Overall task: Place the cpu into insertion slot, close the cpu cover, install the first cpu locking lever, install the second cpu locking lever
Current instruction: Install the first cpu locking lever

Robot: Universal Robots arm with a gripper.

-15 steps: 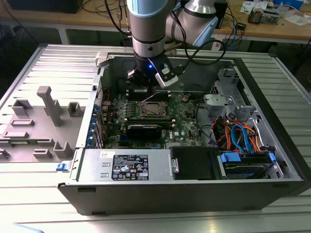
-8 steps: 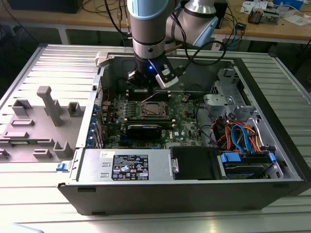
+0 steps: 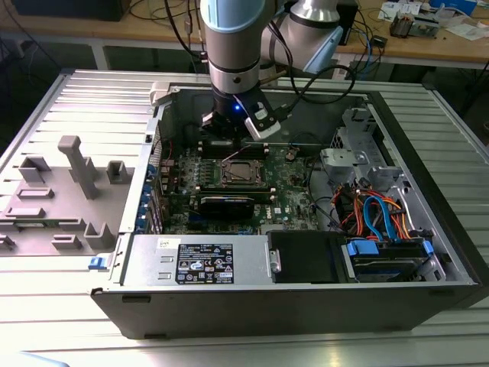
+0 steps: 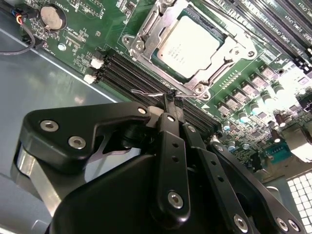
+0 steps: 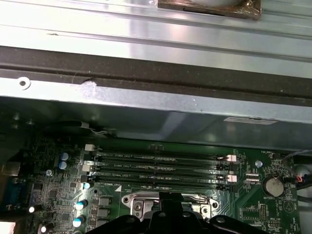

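Gripper [image 4: 170, 99] closed together beside locking lever [image 4: 146, 92], second wrist view shows cpu [image 4: 190, 44] under cpu cover [image 4: 146, 27], first wrist view memory slots [image 5: 156, 168].

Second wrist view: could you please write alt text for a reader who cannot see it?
The black claw has its tip at a thin wire locking lever at the edge of the insertion slot. Beyond it, the silver-topped cpu lies in the slot, framed by the metal cpu cover, on a green motherboard with black memory slots.

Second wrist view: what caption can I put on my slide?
End effector close to the cpu, which sits under the closed cpu cover.
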